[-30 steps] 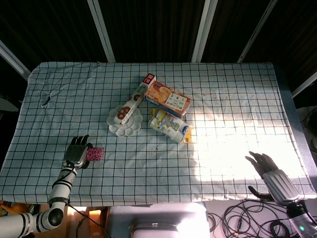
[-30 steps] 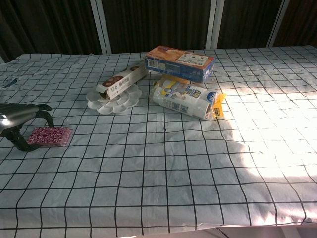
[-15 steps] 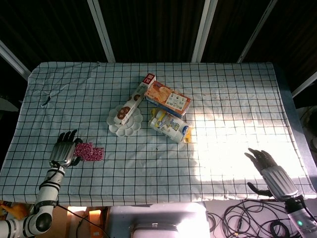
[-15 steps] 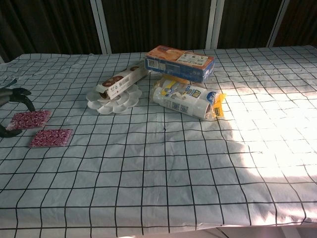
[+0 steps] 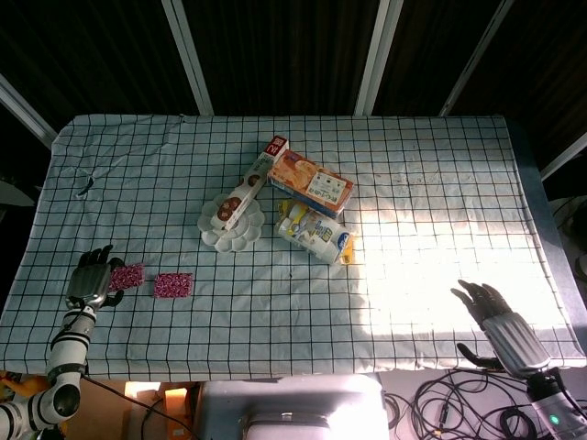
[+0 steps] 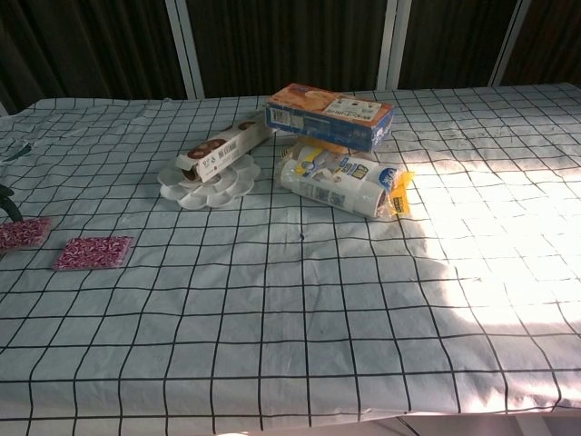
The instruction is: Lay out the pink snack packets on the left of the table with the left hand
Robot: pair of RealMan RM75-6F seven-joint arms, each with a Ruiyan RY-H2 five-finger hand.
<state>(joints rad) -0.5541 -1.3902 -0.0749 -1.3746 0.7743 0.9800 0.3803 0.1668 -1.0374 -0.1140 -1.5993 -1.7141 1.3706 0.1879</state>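
Since a moment ago the left hand [image 5: 90, 282] has slid further left toward the table edge, taking one pink packet [image 5: 127, 276] with it and pinching its left end. Another pink packet [image 5: 173, 285] lies flat just beside it on the checked cloth [image 5: 413, 183]. Off the near right corner the right hand [image 5: 495, 323] hangs with fingers spread, holding nothing.

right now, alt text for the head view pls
Left hand at the table's left edge touches one pink packet; a second packet lies apart to its right. Mid-table sit a white plate, a long box, an orange box and a bag. Right hand is open.
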